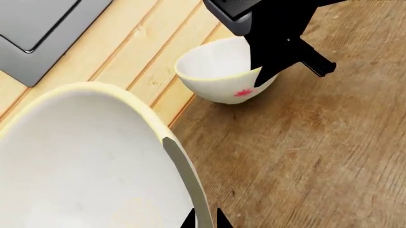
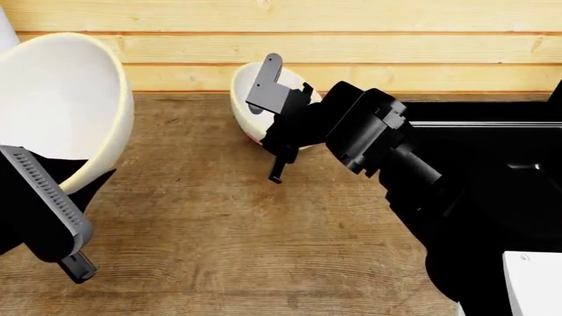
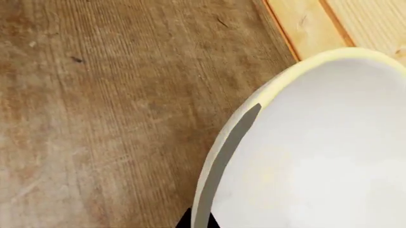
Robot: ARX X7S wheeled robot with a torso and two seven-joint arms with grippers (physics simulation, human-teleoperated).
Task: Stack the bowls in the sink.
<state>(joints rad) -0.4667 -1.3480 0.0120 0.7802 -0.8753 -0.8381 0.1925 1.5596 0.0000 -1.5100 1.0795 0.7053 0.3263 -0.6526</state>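
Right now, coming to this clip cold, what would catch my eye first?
Both bowls are gripped at once. The left gripper holds the large cream-white bowl tilted above the brown wooden counter at the head view's left. Near the back wall's pale planks, the right gripper clamps the rim of the smaller white bowl, with its red mark outside. The black sink lies at the right edge, mostly behind the arm.

Even, bright, diffuse light fills all three renders. Shadows are faint and soft on the brown wood-grain counter (image 2: pixel 220 250). The large glossy cream-white bowl (image 1: pixel 82 161) shows no harsh glare. The black arm parts keep some surface detail.
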